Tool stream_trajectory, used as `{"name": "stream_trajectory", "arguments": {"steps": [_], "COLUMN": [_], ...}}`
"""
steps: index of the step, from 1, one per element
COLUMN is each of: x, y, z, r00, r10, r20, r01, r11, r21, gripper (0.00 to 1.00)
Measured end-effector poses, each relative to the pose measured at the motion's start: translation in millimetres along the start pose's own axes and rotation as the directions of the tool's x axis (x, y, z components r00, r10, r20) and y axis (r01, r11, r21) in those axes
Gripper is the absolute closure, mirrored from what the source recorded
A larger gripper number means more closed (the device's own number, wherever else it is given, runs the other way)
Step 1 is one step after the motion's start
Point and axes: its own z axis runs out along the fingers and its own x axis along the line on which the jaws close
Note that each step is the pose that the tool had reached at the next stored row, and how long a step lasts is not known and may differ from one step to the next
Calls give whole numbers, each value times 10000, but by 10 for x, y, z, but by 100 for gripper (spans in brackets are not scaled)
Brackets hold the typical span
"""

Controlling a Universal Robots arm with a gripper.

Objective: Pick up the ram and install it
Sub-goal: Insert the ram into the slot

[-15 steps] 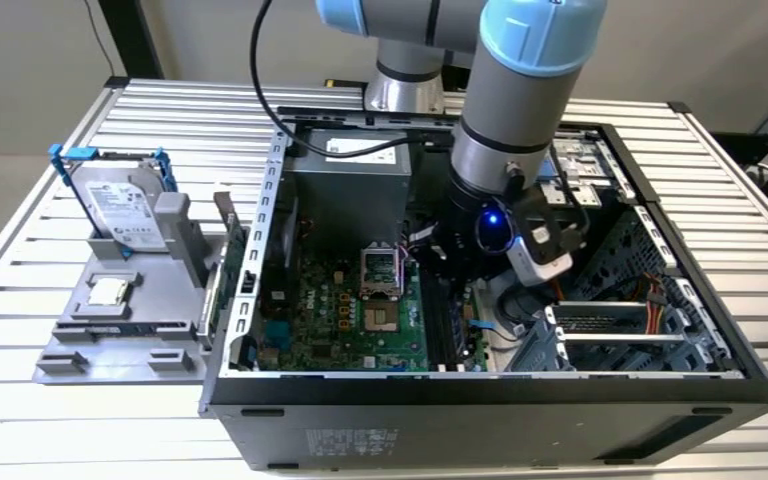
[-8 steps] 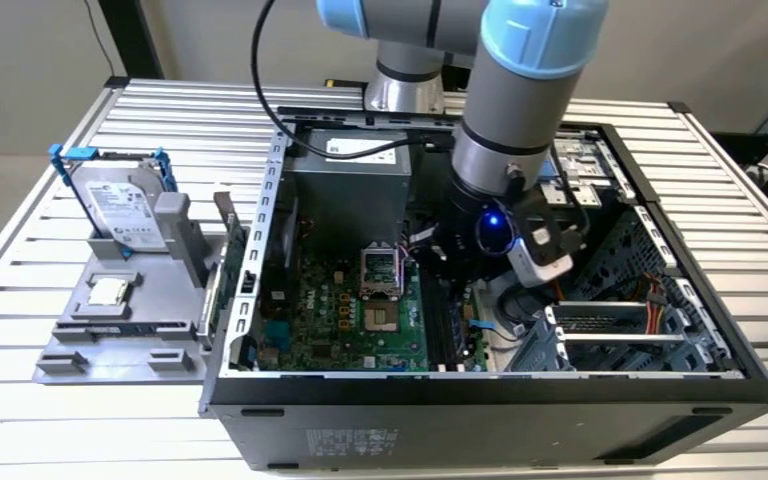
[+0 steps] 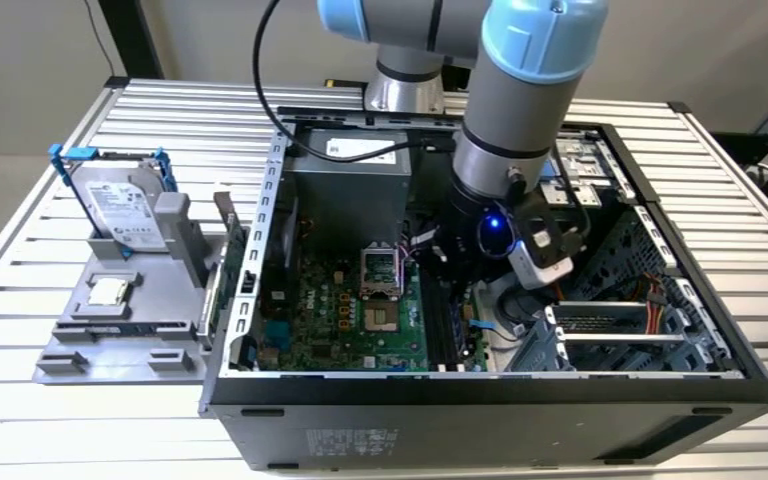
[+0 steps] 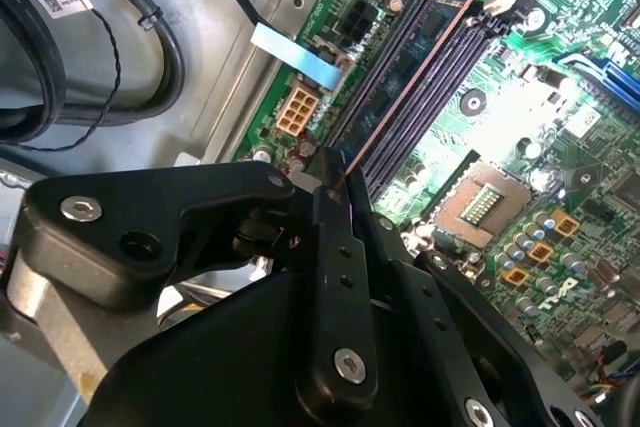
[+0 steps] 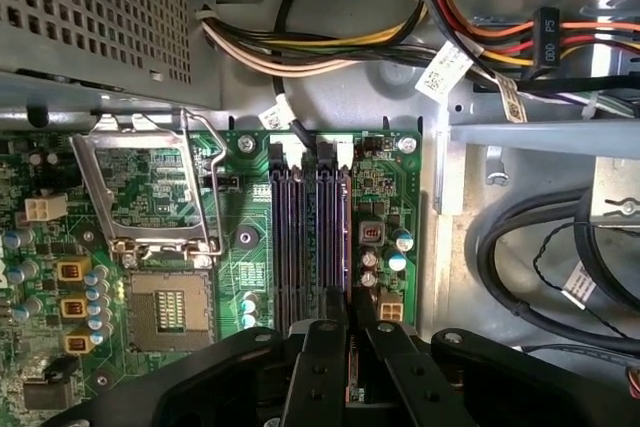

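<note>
The gripper (image 4: 335, 187), clamped on the ram (image 4: 410, 77) (seen edge-on), should keep it parallel over the black slots (image 5: 310, 237) and press evenly.

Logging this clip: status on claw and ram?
Claw shut on ram. Ram edge-on above motherboard slots, inside case. No obstruction seen.

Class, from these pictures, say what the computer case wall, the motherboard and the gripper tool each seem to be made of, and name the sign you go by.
Case wall: looks like bare grey sheet metal, dull sheen, punched with vent holes.
Motherboard: seemingly green lacquered circuit board, glossy, with printed traces and soldered parts.
Tool: matt black, probably plastic or coated metal; the look leaves it open. Silver screw heads are set in its links.
</note>
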Motion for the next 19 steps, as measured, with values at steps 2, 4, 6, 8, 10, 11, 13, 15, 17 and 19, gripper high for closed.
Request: {"name": "stream_trajectory", "arguments": {"steps": [2, 4, 6, 8, 10, 11, 13, 15, 17, 19], "x": [-1, -1, -1, -1, -1, -1, -1, -1, -1, -1], "y": [0, 1, 2, 2, 2, 3, 3, 3, 3, 3], "z": [5, 17, 31, 44, 50, 51, 53, 53, 53, 53], "r00": [10000, 10000, 10000, 10000, 10000, 10000, 10000, 10000, 10000, 10000], "r10": [-9, -11, -12, -12, -12, -12, -12, -12, -12, -12], "r20": [0, 1, 0, -2, -1, 0, 0, -1, -2, -2], "r01": [9, 11, 12, 12, 12, 12, 12, 12, 12, 12], "r11": [10000, 10000, 10000, 10000, 10000, 10000, 10000, 10000, 10000, 10000], "r21": [2, 1, 2, 3, 4, 4, 2, 1, 1, 1], "gripper": [100, 100, 100, 100, 100, 100, 100, 100, 100, 100]}}
